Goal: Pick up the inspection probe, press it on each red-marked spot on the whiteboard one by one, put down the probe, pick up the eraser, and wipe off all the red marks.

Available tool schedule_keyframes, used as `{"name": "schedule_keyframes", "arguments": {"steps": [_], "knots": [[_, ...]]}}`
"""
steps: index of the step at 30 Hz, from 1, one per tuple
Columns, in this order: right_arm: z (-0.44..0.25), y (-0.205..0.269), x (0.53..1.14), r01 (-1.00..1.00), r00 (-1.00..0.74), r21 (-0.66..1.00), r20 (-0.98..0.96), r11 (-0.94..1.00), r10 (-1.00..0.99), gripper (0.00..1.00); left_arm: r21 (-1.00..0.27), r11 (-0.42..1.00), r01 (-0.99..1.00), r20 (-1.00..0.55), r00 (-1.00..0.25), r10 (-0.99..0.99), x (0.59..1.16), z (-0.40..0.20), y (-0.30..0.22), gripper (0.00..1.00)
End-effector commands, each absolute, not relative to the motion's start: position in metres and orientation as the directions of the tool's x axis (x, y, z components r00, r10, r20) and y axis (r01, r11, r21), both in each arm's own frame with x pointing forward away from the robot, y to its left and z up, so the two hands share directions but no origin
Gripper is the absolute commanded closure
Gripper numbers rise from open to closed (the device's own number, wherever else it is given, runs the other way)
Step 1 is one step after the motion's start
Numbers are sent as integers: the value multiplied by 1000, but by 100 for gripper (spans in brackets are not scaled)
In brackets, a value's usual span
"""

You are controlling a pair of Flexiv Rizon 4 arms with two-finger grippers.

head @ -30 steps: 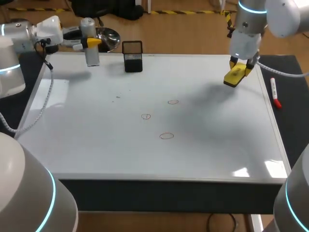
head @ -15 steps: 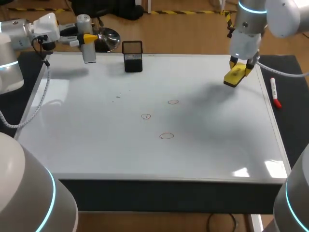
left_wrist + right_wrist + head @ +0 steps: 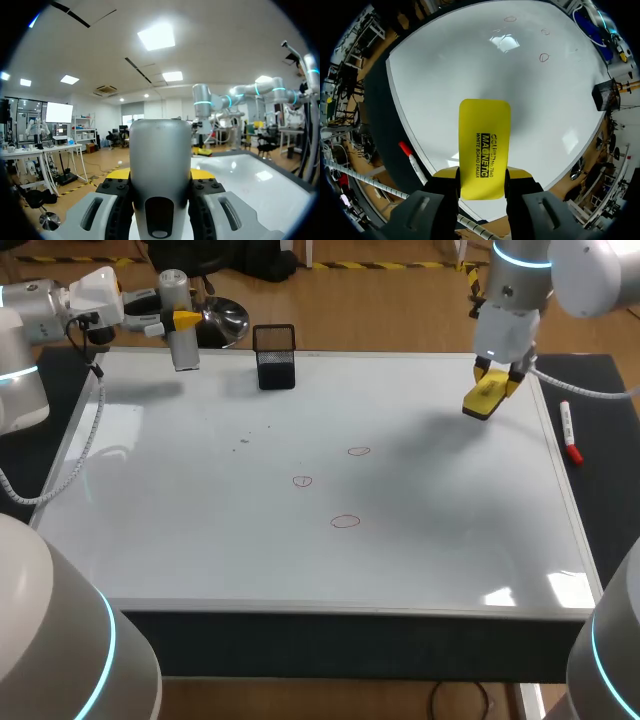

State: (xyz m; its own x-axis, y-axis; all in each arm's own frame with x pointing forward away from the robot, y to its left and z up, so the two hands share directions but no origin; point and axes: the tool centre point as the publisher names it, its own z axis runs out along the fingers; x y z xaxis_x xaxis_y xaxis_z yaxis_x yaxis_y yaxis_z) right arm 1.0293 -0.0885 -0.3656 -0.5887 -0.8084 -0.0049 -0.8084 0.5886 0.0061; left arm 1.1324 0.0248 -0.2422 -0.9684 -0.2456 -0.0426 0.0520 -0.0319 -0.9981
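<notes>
far right over the whiteboard, right hand is clamped on the eraser, red marks lying near-left of it, while left hand clamps the probe far left.

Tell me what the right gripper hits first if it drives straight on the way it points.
Likely bare whiteboard: the right gripper points down at it, and the eraser it holds would touch first. The red marks lie off that line.
</notes>
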Motion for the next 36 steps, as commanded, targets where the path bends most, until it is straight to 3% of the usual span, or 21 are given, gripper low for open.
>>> {"name": "schedule_keyframes", "arguments": {"steps": [1,36], "knots": [[-364,-75,1022,-823,-568,3,-4,568,-823,100,-998,-31,53,-44,-968,-246,1132,-241,25,100],[-374,153,952,-1000,-3,30,15,3,-1000,100,-998,-31,53,-44,-968,-246,1132,-241,25,100]]}}
